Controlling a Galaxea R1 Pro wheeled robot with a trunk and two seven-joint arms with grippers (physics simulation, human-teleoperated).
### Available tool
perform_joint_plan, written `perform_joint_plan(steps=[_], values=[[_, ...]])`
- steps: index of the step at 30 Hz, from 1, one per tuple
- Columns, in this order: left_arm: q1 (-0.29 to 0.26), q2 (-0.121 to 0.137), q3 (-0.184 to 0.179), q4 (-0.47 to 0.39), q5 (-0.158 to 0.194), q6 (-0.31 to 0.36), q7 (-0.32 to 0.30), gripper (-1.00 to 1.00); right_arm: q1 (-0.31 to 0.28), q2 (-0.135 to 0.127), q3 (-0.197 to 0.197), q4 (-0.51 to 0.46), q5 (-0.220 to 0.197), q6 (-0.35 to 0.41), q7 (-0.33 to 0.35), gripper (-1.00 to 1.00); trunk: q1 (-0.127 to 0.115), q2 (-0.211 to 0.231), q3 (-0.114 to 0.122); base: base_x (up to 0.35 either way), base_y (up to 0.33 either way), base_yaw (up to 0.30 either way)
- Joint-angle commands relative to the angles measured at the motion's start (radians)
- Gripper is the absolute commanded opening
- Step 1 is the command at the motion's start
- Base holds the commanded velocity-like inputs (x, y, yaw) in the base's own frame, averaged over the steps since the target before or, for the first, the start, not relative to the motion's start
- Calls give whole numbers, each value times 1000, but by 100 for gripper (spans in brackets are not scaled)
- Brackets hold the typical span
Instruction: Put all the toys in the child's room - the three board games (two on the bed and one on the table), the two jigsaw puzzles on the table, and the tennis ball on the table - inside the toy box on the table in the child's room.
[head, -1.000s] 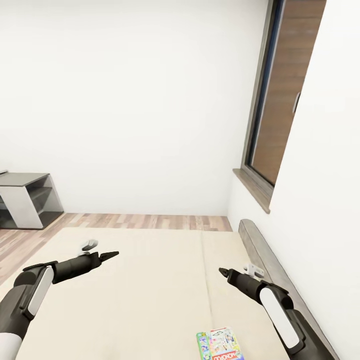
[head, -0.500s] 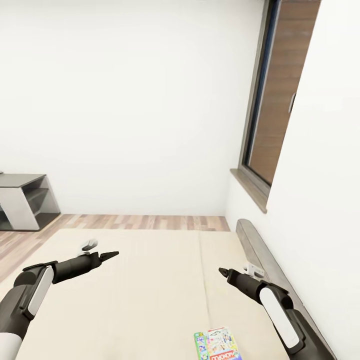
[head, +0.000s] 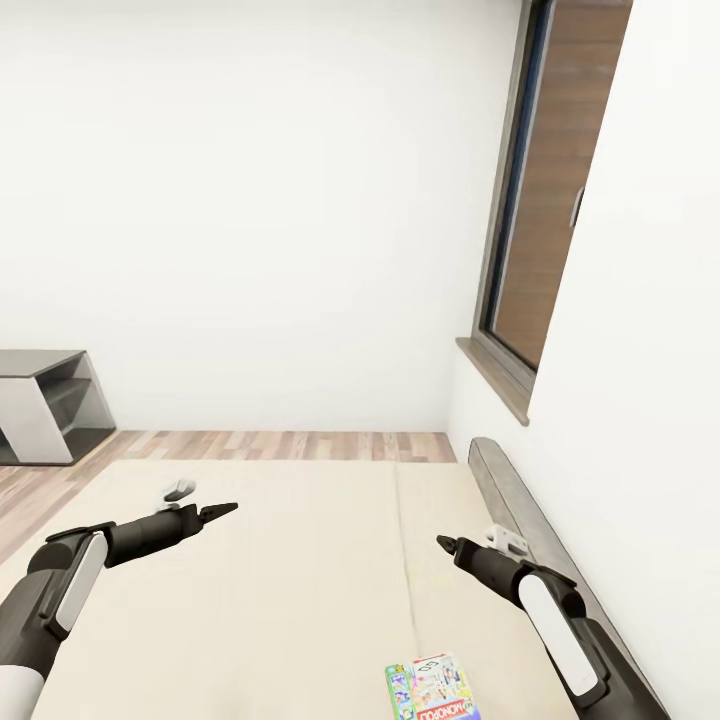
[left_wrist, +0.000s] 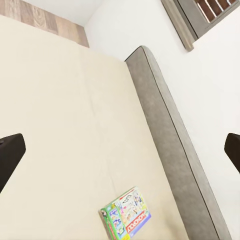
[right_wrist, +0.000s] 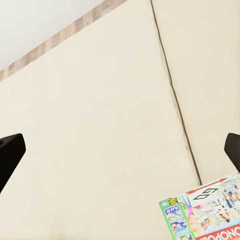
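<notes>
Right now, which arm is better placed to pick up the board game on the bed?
The right, probably. The board game lies on the bed near the headboard, almost under the open right end effector; the left end effector sits farther across.

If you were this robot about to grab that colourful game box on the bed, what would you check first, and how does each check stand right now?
1. Board game in sight: ok, flat on the bed near the headboard.
2. Box free of clutter: ok, bare sheet around the part that shows.
3. Left gripper empty: ok, wrist view shows fingertips apart, nothing between.
4. Right gripper empty: ok, likewise open over the sheet.
5. Box within reach: cannot tell; it lies at the head view's bottom edge, nearer the right arm.
6. Second game on the bed located: cannot tell.
</notes>
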Motion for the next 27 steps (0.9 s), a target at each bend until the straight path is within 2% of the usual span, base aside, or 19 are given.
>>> perform_joint_plan(steps=[1,27], values=[[-1,0,1,0,2,5,-2,100,-1,-1,2,-1,-10,1,-10,100,0,-1,-1,0,0,-1],[-1,0,1,0,2,5,-3,100,-1,1,2,-1,-9,0,-10,100,0,-1,-1,0,21,0]])
